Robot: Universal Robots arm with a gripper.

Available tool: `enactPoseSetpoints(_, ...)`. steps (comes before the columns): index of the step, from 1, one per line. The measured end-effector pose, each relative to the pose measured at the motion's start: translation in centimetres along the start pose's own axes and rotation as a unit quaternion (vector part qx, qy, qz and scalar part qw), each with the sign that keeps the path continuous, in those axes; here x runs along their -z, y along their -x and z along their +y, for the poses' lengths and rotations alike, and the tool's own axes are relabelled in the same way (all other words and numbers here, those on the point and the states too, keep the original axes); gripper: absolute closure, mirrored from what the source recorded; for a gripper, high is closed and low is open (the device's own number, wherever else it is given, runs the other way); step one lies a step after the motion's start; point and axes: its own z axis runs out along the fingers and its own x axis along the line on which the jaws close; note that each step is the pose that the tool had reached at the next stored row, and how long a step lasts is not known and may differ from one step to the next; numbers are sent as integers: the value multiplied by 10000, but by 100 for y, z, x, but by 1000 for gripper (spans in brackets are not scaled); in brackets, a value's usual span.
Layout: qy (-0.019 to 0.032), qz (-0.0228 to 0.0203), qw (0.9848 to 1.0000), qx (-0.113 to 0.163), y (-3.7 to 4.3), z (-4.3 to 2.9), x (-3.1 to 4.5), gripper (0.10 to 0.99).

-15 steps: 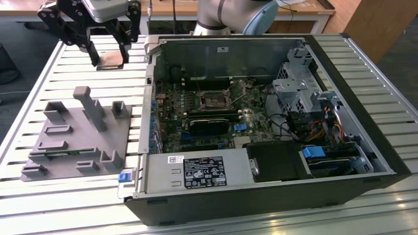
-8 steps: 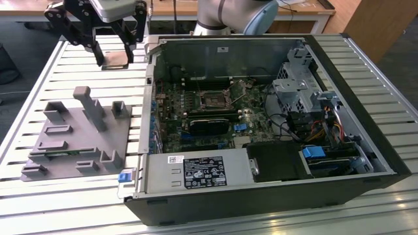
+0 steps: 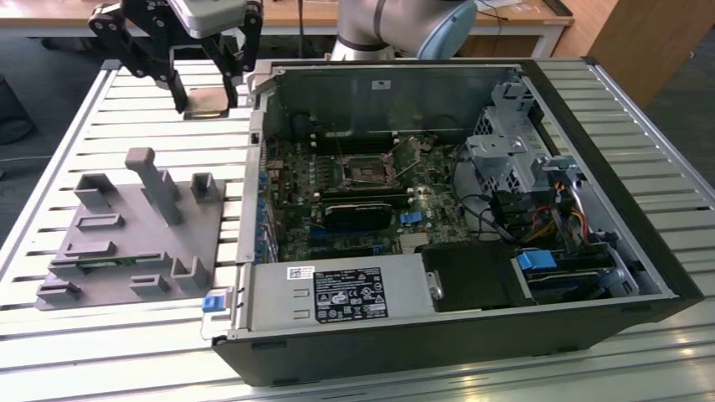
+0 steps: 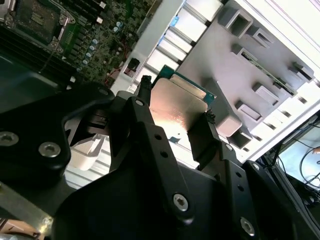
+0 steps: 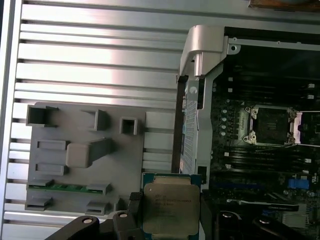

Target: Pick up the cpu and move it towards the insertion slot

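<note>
Here the slatted metal table point(image 3: 67, 159) carries an open computer case point(image 3: 625, 167), which takes up most of the surface toward the exterior view's right. The case lies on its side with its motherboard point(image 3: 335, 180) exposed. A grey fixture block point(image 3: 134, 234) with upright pegs and shallow pockets sits near the table's edge at the exterior view's left, just beside the case wall. A thin green memory stick point(image 5: 62, 187) lies in one of its pockets in the first wrist view.

The robot arm point(image 3: 391, 25) reaches in from the far edge of the table. Its black gripper point(image 3: 207, 96) hangs above the far corner of the table at the exterior view's left, outside the case and just beside its wall.

The insertion slot point(image 3: 366, 172) sits on the motherboard toward the far side of the case, a square metal frame with a dark centre. It also shows in the first wrist view point(image 5: 271, 126).

The claw is held wide on the cpu point(image 5: 171, 207). One finger point(image 4: 150, 127) presses against one edge of the chip and the other finger presses the opposite edge. The cpu is lifted clear of the table, its silvery top facing the cameras in both wrist views point(image 4: 177, 107). It hangs over the gap between the fixture block and the case wall, well apart from the insertion slot.
</note>
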Motion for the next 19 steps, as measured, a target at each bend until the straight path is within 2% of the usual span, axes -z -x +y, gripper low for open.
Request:
enactPoseSetpoints(7,0,0,10000,0,82,-4,0,541)
enactPoseSetpoints(19,0,0,10000,0,297,-14,0,541)
